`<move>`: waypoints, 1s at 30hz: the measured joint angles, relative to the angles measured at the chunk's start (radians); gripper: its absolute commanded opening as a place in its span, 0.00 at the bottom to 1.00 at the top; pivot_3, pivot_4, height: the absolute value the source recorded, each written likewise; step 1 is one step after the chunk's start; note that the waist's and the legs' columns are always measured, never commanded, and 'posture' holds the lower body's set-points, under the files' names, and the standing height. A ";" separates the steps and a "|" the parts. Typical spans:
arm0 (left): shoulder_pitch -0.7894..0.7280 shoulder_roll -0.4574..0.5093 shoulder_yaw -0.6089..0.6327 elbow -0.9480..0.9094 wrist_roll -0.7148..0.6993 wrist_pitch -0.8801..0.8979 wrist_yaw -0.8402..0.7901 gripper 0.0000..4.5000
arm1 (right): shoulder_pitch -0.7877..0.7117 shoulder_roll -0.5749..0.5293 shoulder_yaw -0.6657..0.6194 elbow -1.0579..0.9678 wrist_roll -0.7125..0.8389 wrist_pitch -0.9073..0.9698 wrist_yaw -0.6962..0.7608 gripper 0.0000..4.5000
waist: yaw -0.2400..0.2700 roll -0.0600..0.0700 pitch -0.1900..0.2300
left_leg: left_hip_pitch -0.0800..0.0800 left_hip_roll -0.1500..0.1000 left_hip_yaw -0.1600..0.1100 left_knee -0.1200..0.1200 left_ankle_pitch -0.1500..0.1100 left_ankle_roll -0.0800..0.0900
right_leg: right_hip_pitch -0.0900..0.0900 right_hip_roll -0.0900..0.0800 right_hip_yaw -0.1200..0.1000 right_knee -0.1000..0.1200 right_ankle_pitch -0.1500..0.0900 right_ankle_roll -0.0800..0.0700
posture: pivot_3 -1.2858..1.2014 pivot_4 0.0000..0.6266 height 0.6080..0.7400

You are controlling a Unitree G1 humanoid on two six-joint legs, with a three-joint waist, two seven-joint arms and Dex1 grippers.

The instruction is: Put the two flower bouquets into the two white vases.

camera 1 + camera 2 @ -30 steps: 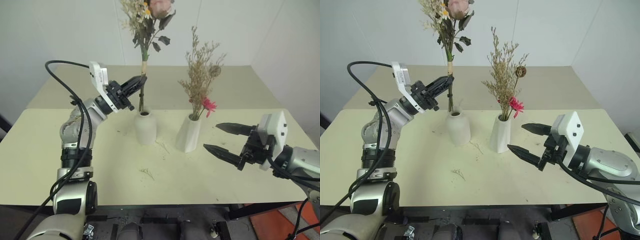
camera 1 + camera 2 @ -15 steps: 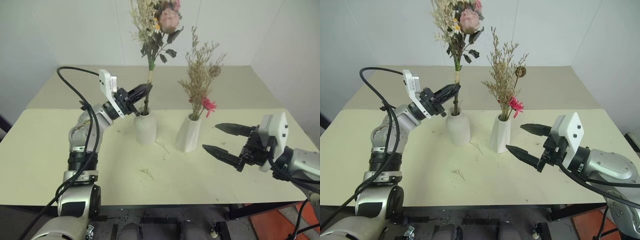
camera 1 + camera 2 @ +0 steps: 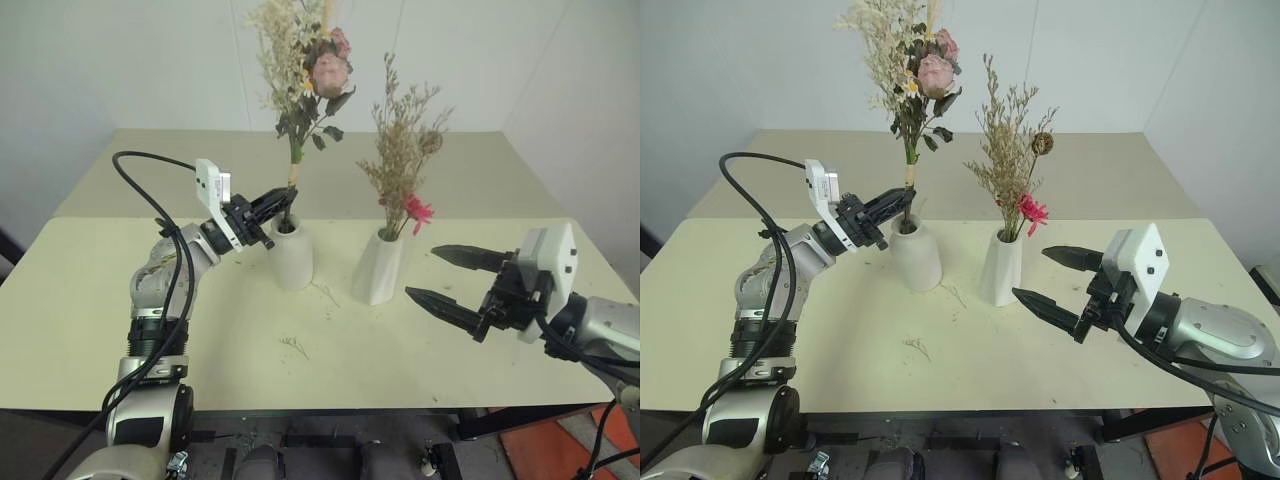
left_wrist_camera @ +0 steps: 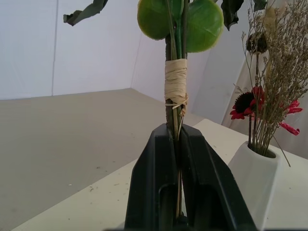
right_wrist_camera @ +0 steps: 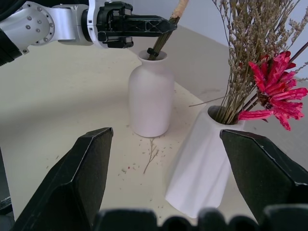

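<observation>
Left wrist view showed my left claw (image 4: 179, 144) clamped on the cream-and-green bouquet (image 4: 175, 82) just below its raffia binding (image 4: 175, 83). Head views showed the pink rose (image 3: 936, 72) on top. Its stems entered the rounded vase (image 3: 291, 252). The grass bouquet (image 3: 403, 165) stood in the faceted vase (image 3: 377, 270). My right claw (image 3: 438, 277) gaped empty above the surface (image 3: 80, 300).
</observation>
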 measured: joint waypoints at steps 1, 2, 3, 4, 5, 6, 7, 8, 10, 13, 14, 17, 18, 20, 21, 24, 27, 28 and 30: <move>0.004 0.005 0.000 -0.009 0.000 0.011 0.001 0.26 | -0.001 0.000 0.000 0.000 0.002 0.000 -0.001 0.94 | 0.000 0.000 0.000 | 0.000 0.000 0.000 0.000 0.000 0.000 | 0.000 0.000 0.000 0.000 0.000 0.000 | 0.52 0.24 1.00; 0.010 0.010 0.000 -0.019 -0.001 0.014 0.001 0.34 | -0.001 0.000 0.000 0.000 0.007 0.000 -0.001 0.94 | 0.000 0.000 0.000 | 0.000 0.000 0.000 0.000 0.000 0.000 | 0.000 0.000 0.000 0.000 0.000 0.000 | 0.52 0.24 1.00; 0.012 0.013 0.000 -0.021 -0.001 0.016 0.001 0.41 | -0.001 0.000 0.000 0.000 0.009 0.000 -0.002 0.94 | 0.000 0.000 0.000 | 0.000 0.000 0.000 0.000 0.000 0.000 | 0.000 0.000 0.000 0.000 0.000 0.000 | 0.52 0.24 1.00; 0.014 0.017 0.000 -0.025 -0.001 0.022 0.000 0.49 | -0.002 0.000 0.000 0.000 0.013 0.000 -0.002 0.94 | 0.000 0.000 0.000 | 0.000 0.000 0.000 0.000 0.000 0.000 | 0.000 0.000 0.000 0.000 0.000 0.000 | 0.52 0.24 1.00; 0.018 0.022 0.000 -0.035 -0.002 0.032 0.000 0.56 | -0.002 0.000 0.000 0.000 0.015 0.000 -0.002 0.94 | 0.000 0.000 0.000 | 0.000 0.000 0.000 0.000 0.000 0.000 | 0.000 0.000 0.000 0.000 0.000 0.000 | 0.52 0.24 1.00; 0.019 0.023 0.000 -0.041 -0.002 0.035 0.000 0.63 | -0.002 0.000 0.000 0.000 0.015 0.000 -0.002 0.94 | 0.000 0.000 0.000 | 0.000 0.000 0.000 0.000 0.000 0.000 | 0.000 0.000 0.000 0.000 0.000 0.000 | 0.52 0.24 1.00; 0.019 0.023 0.000 -0.045 -0.002 0.036 0.001 0.70 | -0.003 0.000 0.001 0.001 0.015 0.000 -0.002 0.94 | 0.000 0.000 0.000 | 0.000 0.000 0.000 0.000 0.000 0.000 | 0.000 0.000 0.000 0.000 0.000 0.000 | 0.52 0.24 1.00; 0.019 0.024 0.000 -0.049 -0.002 0.037 0.001 0.77 | -0.006 0.000 0.001 0.001 0.015 0.000 -0.002 0.94 | 0.000 0.000 0.000 | 0.000 0.000 0.000 0.000 0.000 0.000 | 0.000 0.000 0.000 0.000 0.000 0.000 | 0.52 0.24 1.00; 0.019 0.025 0.000 -0.057 -0.002 0.041 0.001 0.91 | -0.013 0.000 0.004 0.002 0.015 0.000 -0.002 0.94 | 0.000 0.000 0.000 | 0.000 0.000 0.000 0.000 0.000 0.000 | 0.000 0.000 0.000 0.000 0.000 0.000 | 0.52 0.24 1.00; 0.019 0.030 0.001 -0.065 -0.004 0.057 0.002 1.00 | -0.027 0.000 0.009 0.005 0.015 0.000 -0.003 0.94 | -0.001 0.000 0.000 | 0.000 0.000 0.000 0.000 0.000 0.000 | 0.000 0.000 0.000 0.000 0.000 0.000 | 0.52 0.24 1.00; 0.019 0.033 0.001 -0.071 -0.007 0.061 0.003 1.00 | -0.028 0.000 0.010 0.006 0.015 0.000 -0.003 0.94 | -0.001 0.000 0.000 | 0.000 0.000 0.000 0.000 0.000 0.000 | 0.000 0.000 0.000 0.000 0.000 0.000 | 0.52 0.24 1.00; 0.033 0.066 0.005 -0.118 -0.034 0.093 0.000 1.00 | -0.029 0.001 0.010 0.010 0.014 0.000 -0.003 0.94 | -0.002 0.000 0.000 | 0.000 0.000 0.000 0.000 0.000 0.000 | 0.000 0.000 0.000 0.000 0.000 0.000 | 0.52 0.24 1.00; 0.044 0.084 0.006 -0.136 -0.042 0.105 -0.003 1.00 | -0.029 0.001 0.010 0.010 0.014 0.000 -0.003 0.94 | -0.003 0.000 0.000 | 0.000 0.000 0.000 0.000 0.000 0.000 | 0.000 0.000 0.000 0.000 0.000 0.000 | 0.52 0.24 1.00; 0.074 0.136 0.019 -0.185 -0.075 0.144 -0.020 1.00 | -0.028 0.001 0.010 0.010 0.014 0.000 -0.002 0.94 | -0.005 0.000 0.000 | 0.000 0.000 0.000 -0.001 0.000 0.000 | -0.001 0.000 0.000 0.000 0.000 0.000 | 0.52 0.24 1.00; 0.090 0.164 0.030 -0.208 -0.086 0.156 -0.032 1.00 | -0.025 0.001 0.010 0.010 0.014 0.000 -0.002 0.94 | -0.006 0.000 0.000 | 0.000 0.000 0.000 -0.001 0.000 0.000 | -0.001 0.000 0.000 0.000 0.000 0.000 | 0.52 0.24 1.00; 0.138 0.259 0.074 -0.270 -0.132 0.199 -0.066 1.00 | -0.016 0.001 0.009 0.011 0.014 0.000 -0.001 0.94 | -0.004 0.000 0.000 | 0.001 0.001 0.000 -0.001 0.000 0.000 | 0.000 0.000 0.000 0.000 0.000 0.000 | 0.52 0.24 1.00; 0.166 0.320 0.103 -0.317 -0.163 0.219 -0.084 1.00 | -0.014 0.001 0.009 0.012 0.014 0.000 0.002 0.94 | 0.002 0.000 0.000 | 0.001 0.000 0.000 -0.001 0.000 0.000 | 0.000 0.000 0.000 0.000 0.000 0.000 | 0.52 0.24 1.00; 0.180 0.341 0.115 -0.332 -0.177 0.232 -0.091 1.00 | -0.013 0.001 0.009 0.013 0.014 0.000 0.006 0.94 | 0.004 0.000 0.000 | 0.001 0.000 0.000 -0.001 0.000 0.000 | 0.000 0.000 0.000 0.000 0.000 0.000 | 0.52 0.24 1.00; 0.208 0.383 0.132 -0.352 -0.198 0.249 -0.110 1.00 | -0.007 0.000 0.008 0.016 0.013 0.000 0.013 0.94 | 0.003 0.000 0.000 | 0.001 0.001 0.000 -0.001 0.000 0.000 | 0.000 0.000 0.000 -0.001 0.000 0.000 | 0.52 0.24 1.00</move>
